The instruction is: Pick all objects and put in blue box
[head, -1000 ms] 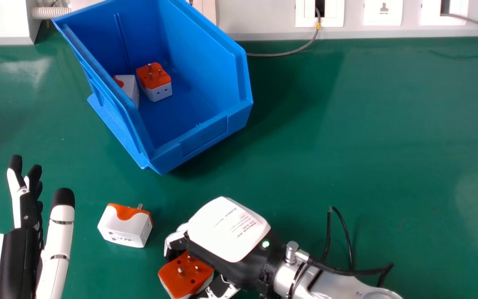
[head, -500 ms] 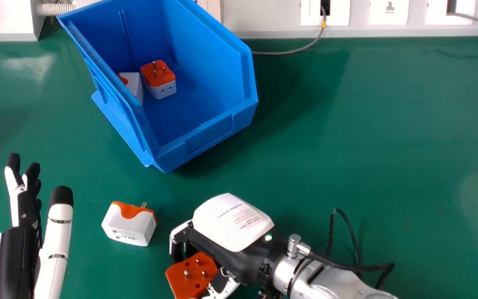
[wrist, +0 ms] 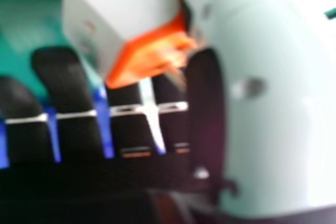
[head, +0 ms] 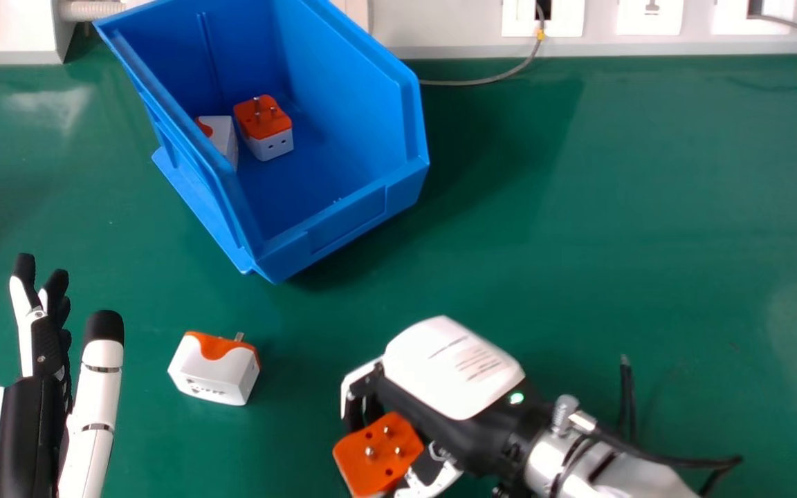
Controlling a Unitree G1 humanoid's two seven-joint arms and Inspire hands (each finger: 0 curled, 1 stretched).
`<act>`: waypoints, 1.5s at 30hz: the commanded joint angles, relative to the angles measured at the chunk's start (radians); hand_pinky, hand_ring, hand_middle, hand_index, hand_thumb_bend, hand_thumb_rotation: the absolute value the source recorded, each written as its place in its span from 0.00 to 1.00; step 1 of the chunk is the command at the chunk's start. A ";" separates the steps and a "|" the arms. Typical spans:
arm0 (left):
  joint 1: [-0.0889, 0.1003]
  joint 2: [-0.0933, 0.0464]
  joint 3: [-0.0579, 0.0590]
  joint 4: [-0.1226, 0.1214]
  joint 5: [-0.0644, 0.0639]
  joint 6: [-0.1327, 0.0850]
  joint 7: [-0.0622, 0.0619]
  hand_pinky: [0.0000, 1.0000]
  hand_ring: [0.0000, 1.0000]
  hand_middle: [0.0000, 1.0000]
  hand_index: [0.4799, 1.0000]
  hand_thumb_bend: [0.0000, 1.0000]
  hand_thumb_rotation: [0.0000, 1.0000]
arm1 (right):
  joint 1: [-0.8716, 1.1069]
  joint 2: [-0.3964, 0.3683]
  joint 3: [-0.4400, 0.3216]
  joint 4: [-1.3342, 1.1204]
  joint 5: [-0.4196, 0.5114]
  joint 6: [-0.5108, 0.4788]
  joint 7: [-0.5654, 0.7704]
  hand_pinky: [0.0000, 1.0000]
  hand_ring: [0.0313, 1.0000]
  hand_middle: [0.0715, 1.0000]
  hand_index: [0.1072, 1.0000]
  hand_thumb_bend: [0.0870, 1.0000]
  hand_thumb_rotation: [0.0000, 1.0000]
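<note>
Gripping one orange-and-white adapter (head: pixel 355 460), my right hand (head: pixel 454 366) sits low in the head view, fingers curled in and the thumb closing from the other side, with the adapter's orange face and metal pins turned up. The white shell on the back of that hand bears a few lines of print, too fine for me to make out, and a green light (head: pixel 516 398) glows just beside the shell. A black cable (head: pixel 647 453) runs from the wrist. Off to the left of this hand, a second adapter (head: pixel 208 377) lies on the green table (head: pixel 578 242), between my two hands and nearer the left one. My left hand (head: pixel 46 346) is wide open and holds nothing, fingers straight and thumb apart from them. Ahead of the right hand and over to its left stands the blue box (head: pixel 346 225), with two more adapters inside: one orange side up (head: pixel 265 128), the other (head: pixel 224 136) close beside it, partly behind the box wall. In the right hand view, the held adapter lies between my dark fingertips (wrist: pixel 63 82) and the broad pale thumb (wrist: pixel 268 114), its orange side near the thumb. Its white side has dark marks, too blurred to tell.
</note>
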 commanded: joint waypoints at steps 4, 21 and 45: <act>0.001 -0.008 -0.003 0.004 0.006 -0.027 0.006 1.00 1.00 1.00 1.00 0.50 1.00 | -0.019 -0.008 -0.136 -0.151 0.083 0.006 0.031 0.07 0.09 0.18 0.42 0.44 0.10; 0.019 -0.021 -0.009 -0.009 0.025 -0.014 0.014 1.00 1.00 1.00 1.00 0.50 1.00 | -0.298 0.109 -0.236 -0.089 0.038 0.033 -0.024 0.05 0.07 0.11 0.41 0.44 0.14; 0.048 -0.021 0.004 -0.034 0.037 -0.020 0.003 1.00 1.00 1.00 1.00 0.48 1.00 | -1.120 0.464 -0.078 0.951 -0.021 0.134 -0.208 0.08 0.10 0.17 0.41 0.44 0.14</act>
